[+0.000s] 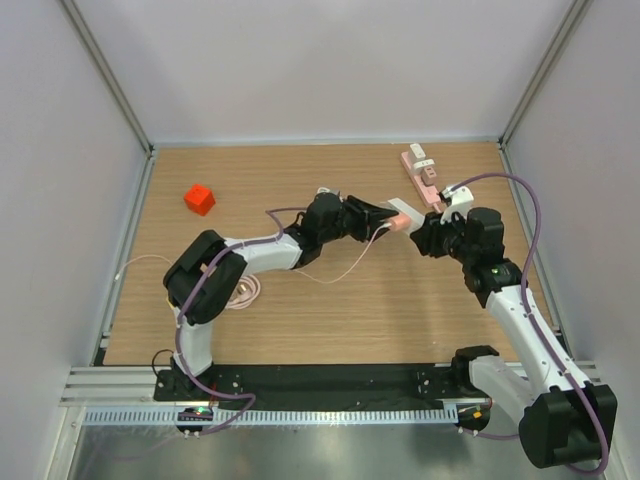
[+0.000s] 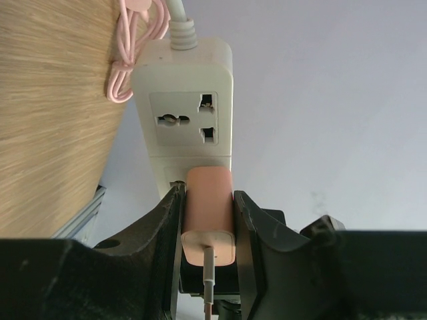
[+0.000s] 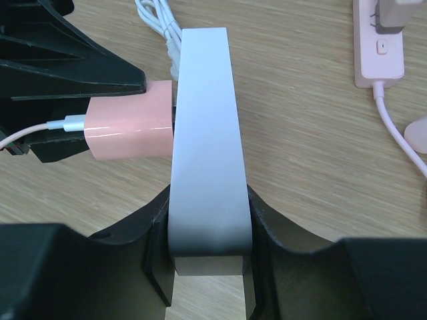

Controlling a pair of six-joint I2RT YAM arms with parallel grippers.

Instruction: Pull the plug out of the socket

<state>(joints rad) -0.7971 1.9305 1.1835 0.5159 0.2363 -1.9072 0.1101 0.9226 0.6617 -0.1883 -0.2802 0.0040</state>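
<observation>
A white power strip (image 2: 190,107) is held above the wooden table between both arms. A pink plug (image 2: 207,213) with a thin cable sits in its lowest socket. My left gripper (image 2: 207,223) is shut on the pink plug, one jaw pressing each side. My right gripper (image 3: 207,223) is shut on the near end of the power strip (image 3: 203,140); the plug (image 3: 130,128) sticks out of its left face. In the top view the plug (image 1: 396,222) lies between the left gripper (image 1: 380,220) and the right gripper (image 1: 422,232).
A pink power strip (image 1: 422,178) with adapters lies at the back right, also in the right wrist view (image 3: 379,47). A red cube (image 1: 200,198) sits at the back left. A coiled pink cable (image 1: 243,292) lies by the left arm.
</observation>
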